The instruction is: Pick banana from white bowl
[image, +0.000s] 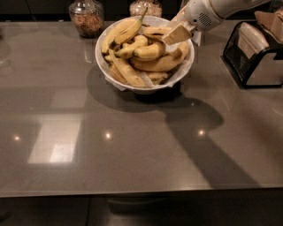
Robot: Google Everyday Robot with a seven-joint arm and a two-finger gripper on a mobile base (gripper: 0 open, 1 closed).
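The white bowl (106, 66) stands at the back middle of the grey table, lined with white paper and heaped with several bananas. A long, nearly straight banana (154, 30) with dark streaks lies across the far right of the heap. Its right end is hidden behind my gripper (177, 34). The gripper reaches in from the upper right on a white arm and sits over the bowl's far right rim, touching or just above that banana. A plump curved yellow banana (150, 51) lies just below it. A shorter banana (129, 30) with an upright stem is at the left.
Two glass jars stand behind the bowl, one at the left (87, 17) and one at the top (146, 6). A black wire holder (247, 57) with paper stands at the right. The table's front edge runs along the bottom.
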